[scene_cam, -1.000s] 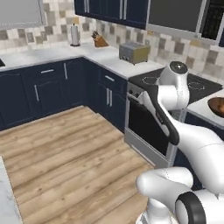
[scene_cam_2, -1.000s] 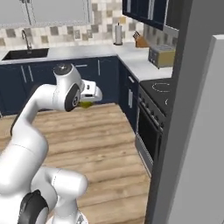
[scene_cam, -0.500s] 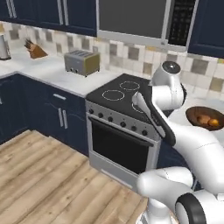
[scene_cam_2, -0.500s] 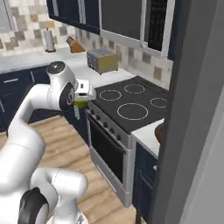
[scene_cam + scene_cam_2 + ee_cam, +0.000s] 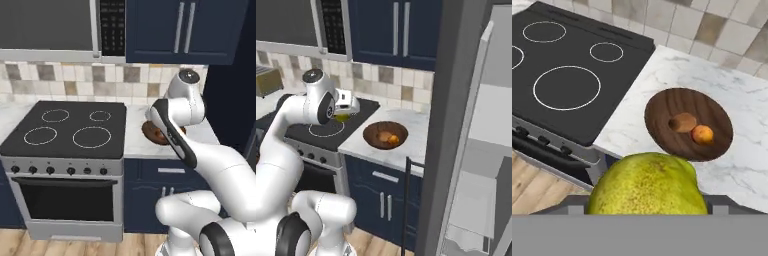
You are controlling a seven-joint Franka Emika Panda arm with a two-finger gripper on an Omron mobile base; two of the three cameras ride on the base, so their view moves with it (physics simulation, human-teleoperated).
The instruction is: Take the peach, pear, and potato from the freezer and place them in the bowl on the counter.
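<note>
We see a yellow-green pear (image 5: pixel 648 185) in the gripper, and an orange peach (image 5: pixel 702 134) and dull brown potato (image 5: pixel 682 122) in the dark brown bowl (image 5: pixel 662 107), on the white grey-veined counter (image 5: pixel 747 165).

A home kitchen was shown: a black cooktop (image 5: pixel 70 131) over an oven (image 5: pixel 62 200), a tiled backsplash (image 5: pixel 75 80), navy cabinets (image 5: pixel 185 30), a marble counter (image 5: pixel 752 170).

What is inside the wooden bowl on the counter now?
The bowl holds the brown potato and the orange peach, side by side. In the left base view the arm covers most of the bowl.
</note>
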